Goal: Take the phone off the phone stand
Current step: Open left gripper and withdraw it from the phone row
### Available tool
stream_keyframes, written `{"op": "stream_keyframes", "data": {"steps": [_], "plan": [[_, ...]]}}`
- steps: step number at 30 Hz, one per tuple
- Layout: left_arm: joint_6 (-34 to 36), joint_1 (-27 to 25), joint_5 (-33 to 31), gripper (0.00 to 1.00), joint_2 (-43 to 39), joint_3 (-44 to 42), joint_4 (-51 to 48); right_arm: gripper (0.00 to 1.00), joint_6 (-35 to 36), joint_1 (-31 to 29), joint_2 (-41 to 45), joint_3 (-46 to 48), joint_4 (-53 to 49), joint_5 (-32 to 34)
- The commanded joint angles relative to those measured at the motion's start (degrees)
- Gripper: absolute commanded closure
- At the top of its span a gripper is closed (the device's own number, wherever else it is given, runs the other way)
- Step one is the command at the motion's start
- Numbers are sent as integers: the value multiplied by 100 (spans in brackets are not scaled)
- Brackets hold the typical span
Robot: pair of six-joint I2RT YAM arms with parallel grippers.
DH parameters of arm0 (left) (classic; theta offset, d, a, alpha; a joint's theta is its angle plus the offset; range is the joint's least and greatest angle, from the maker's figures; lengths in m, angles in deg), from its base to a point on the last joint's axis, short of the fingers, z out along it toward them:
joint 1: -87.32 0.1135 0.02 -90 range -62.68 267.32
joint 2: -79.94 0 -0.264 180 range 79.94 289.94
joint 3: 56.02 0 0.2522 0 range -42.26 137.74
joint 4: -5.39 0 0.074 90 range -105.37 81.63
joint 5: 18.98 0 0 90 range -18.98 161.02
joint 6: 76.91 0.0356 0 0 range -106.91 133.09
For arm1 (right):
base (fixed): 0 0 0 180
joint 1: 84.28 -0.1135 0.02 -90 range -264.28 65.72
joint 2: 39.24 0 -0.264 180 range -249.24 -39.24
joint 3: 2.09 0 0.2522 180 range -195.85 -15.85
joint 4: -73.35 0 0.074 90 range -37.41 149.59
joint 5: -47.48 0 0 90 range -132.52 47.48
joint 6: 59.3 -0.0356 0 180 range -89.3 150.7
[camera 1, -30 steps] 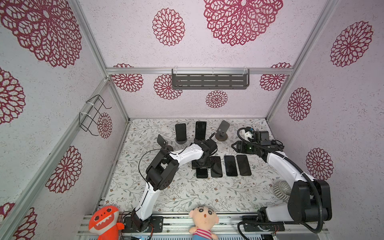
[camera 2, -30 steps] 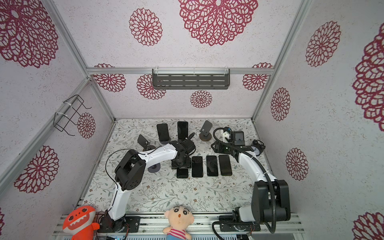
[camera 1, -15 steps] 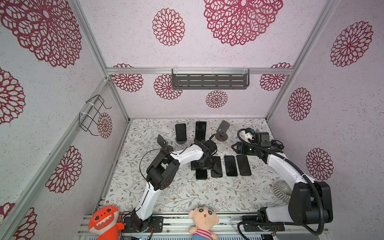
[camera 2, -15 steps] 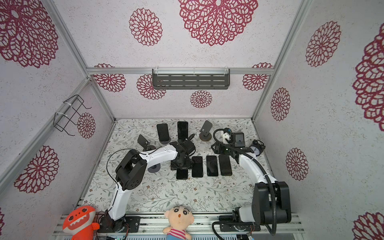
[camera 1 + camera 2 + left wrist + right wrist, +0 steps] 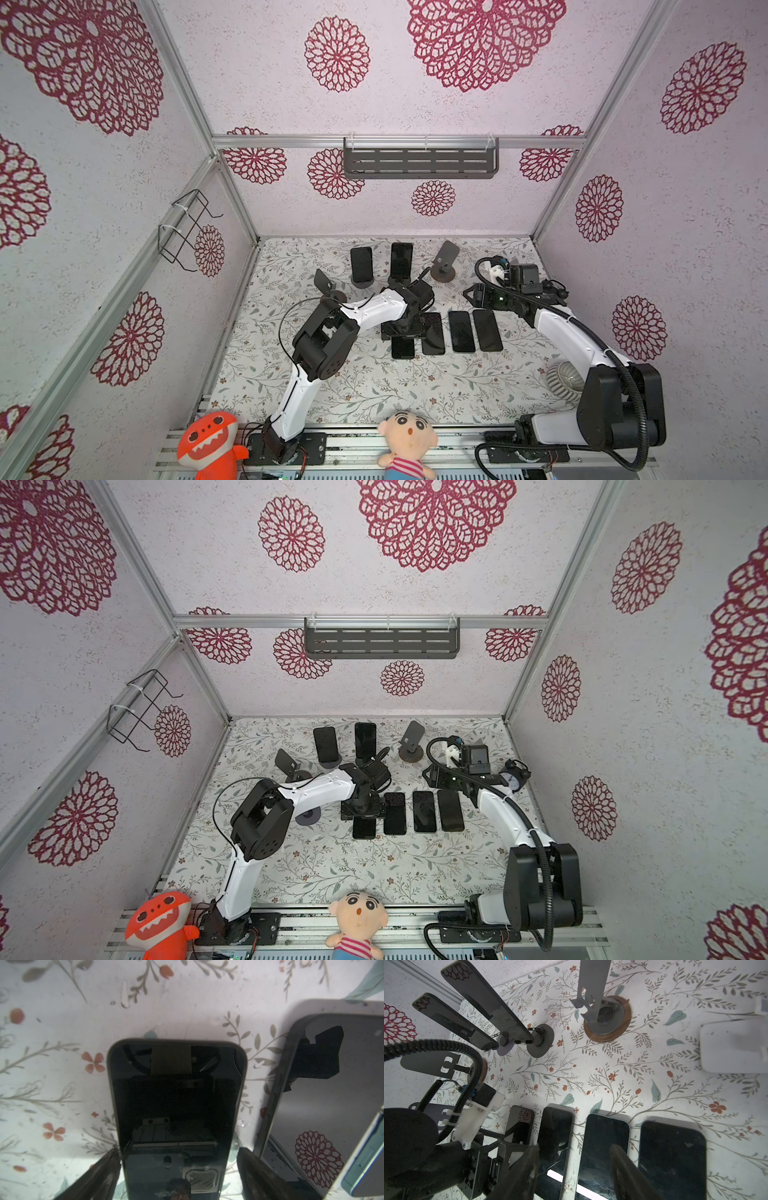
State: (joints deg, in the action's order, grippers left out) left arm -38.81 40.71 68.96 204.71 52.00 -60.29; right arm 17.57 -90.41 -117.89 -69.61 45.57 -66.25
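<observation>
Phone row (image 5: 461,331) in frt of stands (image 5: 444,258)

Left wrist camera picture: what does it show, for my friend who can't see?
A dark phone lies flat on the flowery table, between the fingers of the open left gripper. A second phone lies beside it, its screen reflecting a red flower pattern.

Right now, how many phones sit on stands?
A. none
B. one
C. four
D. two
D. One phone and a second phone lean on stands at the back, while the flat phones lie in a row nearer the front.
</observation>
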Motion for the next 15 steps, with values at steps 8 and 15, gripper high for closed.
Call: {"op": "stream_keyframes", "data": {"steps": [8,15], "plan": [[238,-18,-374,11,-511,59,-294,41,90,35,245,-113,-93,97],[812,-21,-1731,12,-2166,-364,-874,41,119,37,175,-179,-111,110]]}}
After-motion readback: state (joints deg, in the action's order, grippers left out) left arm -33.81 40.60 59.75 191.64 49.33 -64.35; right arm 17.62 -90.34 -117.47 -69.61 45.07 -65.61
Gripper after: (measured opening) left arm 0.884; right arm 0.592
